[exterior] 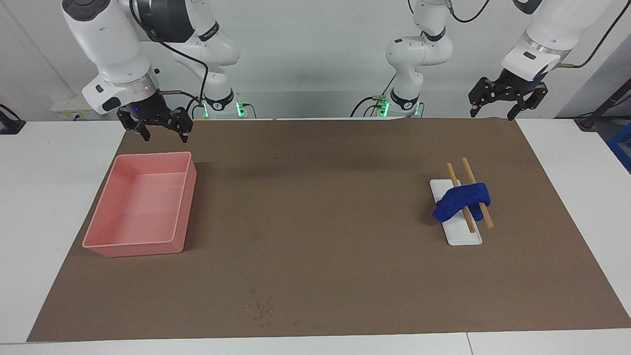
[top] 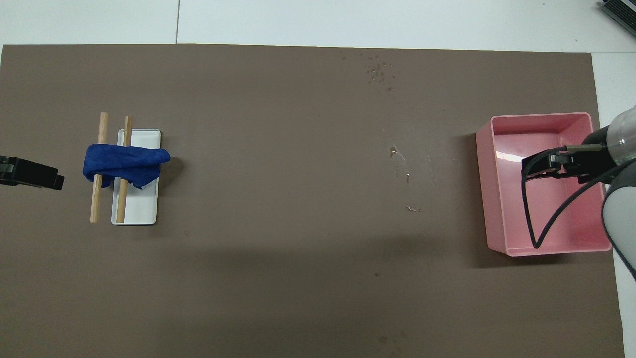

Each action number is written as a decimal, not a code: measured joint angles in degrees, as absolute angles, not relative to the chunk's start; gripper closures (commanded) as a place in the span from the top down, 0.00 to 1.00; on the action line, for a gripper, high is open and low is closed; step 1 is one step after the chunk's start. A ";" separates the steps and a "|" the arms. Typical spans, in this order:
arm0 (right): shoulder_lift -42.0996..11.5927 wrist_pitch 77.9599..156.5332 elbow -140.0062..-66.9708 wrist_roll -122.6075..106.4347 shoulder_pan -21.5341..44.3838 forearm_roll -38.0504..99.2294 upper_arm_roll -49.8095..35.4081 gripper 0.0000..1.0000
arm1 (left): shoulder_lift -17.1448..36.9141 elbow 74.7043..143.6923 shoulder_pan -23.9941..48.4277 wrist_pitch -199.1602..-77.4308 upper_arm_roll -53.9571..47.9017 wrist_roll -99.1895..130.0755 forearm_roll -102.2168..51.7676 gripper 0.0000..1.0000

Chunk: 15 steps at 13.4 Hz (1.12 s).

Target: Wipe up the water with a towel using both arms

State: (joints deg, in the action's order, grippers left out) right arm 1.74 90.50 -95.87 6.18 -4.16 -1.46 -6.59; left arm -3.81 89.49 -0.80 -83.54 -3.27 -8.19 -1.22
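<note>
Facing view. The small royal-blue soft cloth towel (exterior: 462, 201) was seen draped over two wooden sticks (exterior: 470, 195) laid across a white rectangular tray (exterior: 463, 235), toward the left arm's end of the brown mat covering the bench (exterior: 315, 231). The left gripper (exterior: 508, 97) was held high above the mat's end beside the tray, its jaws apart and empty, well apart from the towel. The right gripper (exterior: 158, 125) was held high above an empty pink rectangular plastic bin (exterior: 140, 207), jaws likewise apart and empty. A patch of small water droplets (exterior: 261, 308) was visible on the mat, farther from the robots than the bin and the tray.

Overhead view. The towel (top: 126, 165) was shown untouched on the sticks (top: 99, 164), with the left gripper (top: 35, 174) beside it. Droplets (top: 378, 72) and thin wet streaks (top: 401, 166) lay between tray (top: 144, 204) and bin (top: 541, 194); the right gripper (top: 544, 166) was over the bin.

The task was judged not yet begun: the towel remained to be picked up, and all wiping was left.
</note>
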 measured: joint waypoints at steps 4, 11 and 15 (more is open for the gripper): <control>1.74 90.50 -95.87 6.18 -4.16 -1.46 -6.59 1.00 | -3.81 89.49 -0.80 -83.54 -3.28 -8.19 -1.22 1.00; 1.74 90.50 -95.87 6.18 -4.16 -1.46 -6.59 1.00 | -5.90 100.74 -0.75 -101.77 -3.59 -2.28 -1.21 1.00; 1.74 90.50 -95.87 6.18 -4.16 -1.47 -6.59 1.00 | -5.75 108.83 -1.19 -115.34 -3.46 0.40 1.58 1.00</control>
State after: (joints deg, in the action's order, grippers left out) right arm 1.74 90.50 -95.87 6.18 -4.16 -1.47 -6.59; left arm -5.75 108.83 -1.19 -115.34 -3.46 0.40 1.58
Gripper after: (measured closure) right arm 0.000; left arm 0.000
